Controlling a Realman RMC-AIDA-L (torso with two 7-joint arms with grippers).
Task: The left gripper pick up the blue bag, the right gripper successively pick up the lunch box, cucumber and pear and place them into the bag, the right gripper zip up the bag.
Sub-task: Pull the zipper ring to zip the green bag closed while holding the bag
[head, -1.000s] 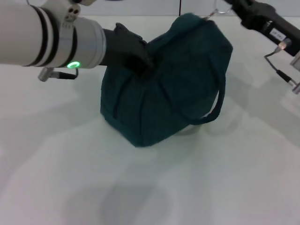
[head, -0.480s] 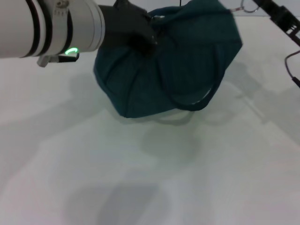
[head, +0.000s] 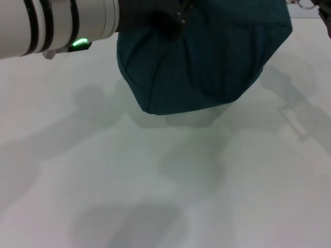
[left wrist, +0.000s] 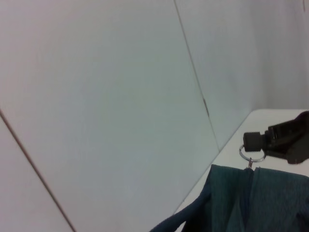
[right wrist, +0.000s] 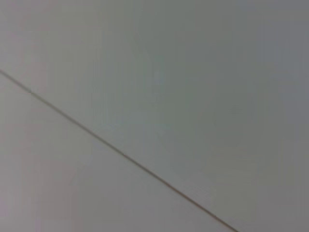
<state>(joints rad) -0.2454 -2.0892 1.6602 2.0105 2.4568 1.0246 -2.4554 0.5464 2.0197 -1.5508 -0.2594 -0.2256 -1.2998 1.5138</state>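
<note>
The blue bag [head: 207, 57] hangs above the white table, its underside clear of the surface. My left gripper [head: 164, 14] is shut on the bag's upper left edge, at the top of the head view. My right gripper [left wrist: 263, 141] is at the bag's top right end, pinching the metal ring [left wrist: 251, 155] of the zipper pull; in the head view only the ring [head: 306, 5] and a sliver of the arm show at the top right corner. The bag's zipper seam [left wrist: 250, 193] looks drawn together. Lunch box, cucumber and pear are out of view.
The white table [head: 155, 186] carries only the shadows of the bag and arms. Behind it stands a pale panelled wall [left wrist: 96, 96]. The right wrist view shows only that wall [right wrist: 154, 96].
The bag has risen off the table and shifted up and to the right. My left arm went up with it, and the right arm has almost left the head view.
</note>
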